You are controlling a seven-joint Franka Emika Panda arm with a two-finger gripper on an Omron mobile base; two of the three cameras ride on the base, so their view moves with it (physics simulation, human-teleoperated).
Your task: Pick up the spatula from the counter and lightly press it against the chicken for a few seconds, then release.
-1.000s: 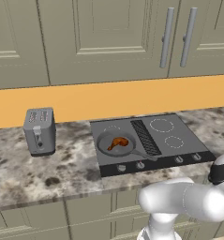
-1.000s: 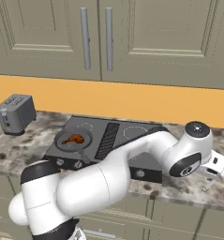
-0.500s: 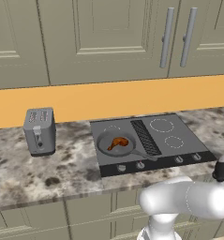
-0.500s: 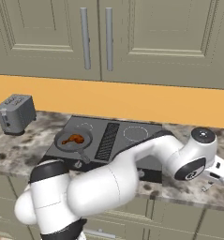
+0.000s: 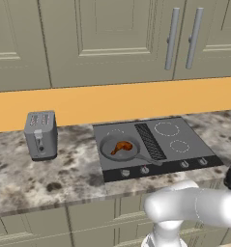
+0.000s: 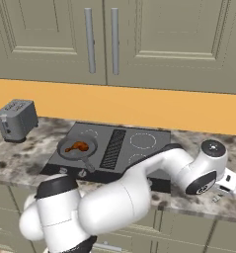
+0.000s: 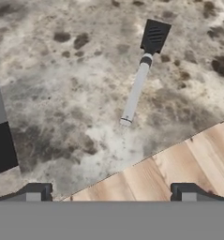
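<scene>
The spatula (image 7: 138, 84) lies flat on the speckled counter, its black slotted head away from me and its pale handle pointing back toward the counter's edge. My gripper (image 7: 112, 193) hovers above and short of the handle's end, open, with nothing between its fingertips. In the right base view my arm reaches to the counter's right end, where the white hand (image 6: 229, 181) hangs over the stone. The chicken (image 5: 122, 146) (image 6: 79, 146), a browned drumstick, rests in a dark pan (image 5: 107, 150) (image 6: 65, 151) on the cooktop's front left burner.
The black cooktop (image 5: 177, 132) (image 6: 139, 141) sits mid-counter, and its dark corner (image 7: 0, 140) shows left of the spatula. A grey toaster (image 5: 40, 134) (image 6: 16, 119) stands far left. The counter's front edge runs close below the handle, with wooden floor (image 7: 179, 159) beyond.
The arm has stretched slightly further right over the counter's end. The jaws have stayed open. The spatula, pan and chicken have not moved.
</scene>
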